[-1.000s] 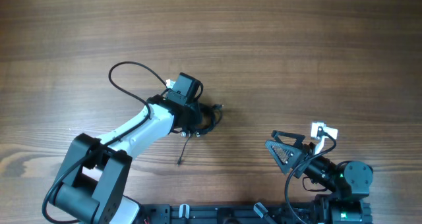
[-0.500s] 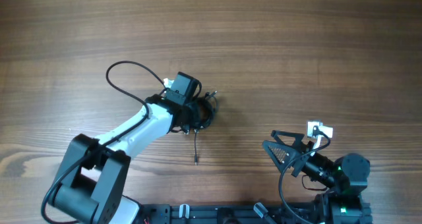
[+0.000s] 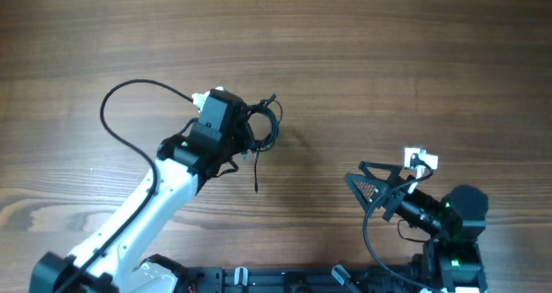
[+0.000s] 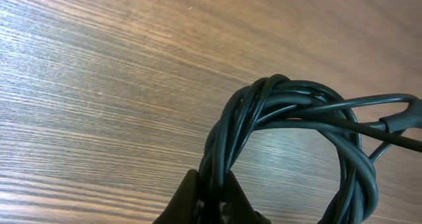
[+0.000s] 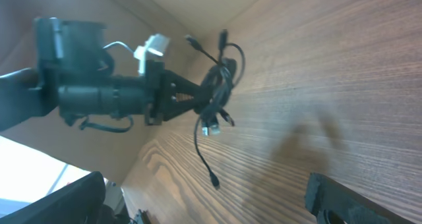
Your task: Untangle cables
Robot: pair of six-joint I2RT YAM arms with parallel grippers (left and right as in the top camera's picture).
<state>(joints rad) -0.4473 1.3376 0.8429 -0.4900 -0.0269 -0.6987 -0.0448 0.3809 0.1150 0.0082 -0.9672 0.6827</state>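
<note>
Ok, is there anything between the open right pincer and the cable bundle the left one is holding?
Nothing visible. Only bare table lies between the right pincer and the cables, which the left pincer grips. One loose end hangs below the bundle, not across the path.

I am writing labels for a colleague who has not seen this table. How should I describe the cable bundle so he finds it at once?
On the wooden table, follow the white arm left of centre to its shut gripper. The cables are the ring of thin black wires pinched there, one loose end trailing; the arm's own black cable is thicker.
</note>
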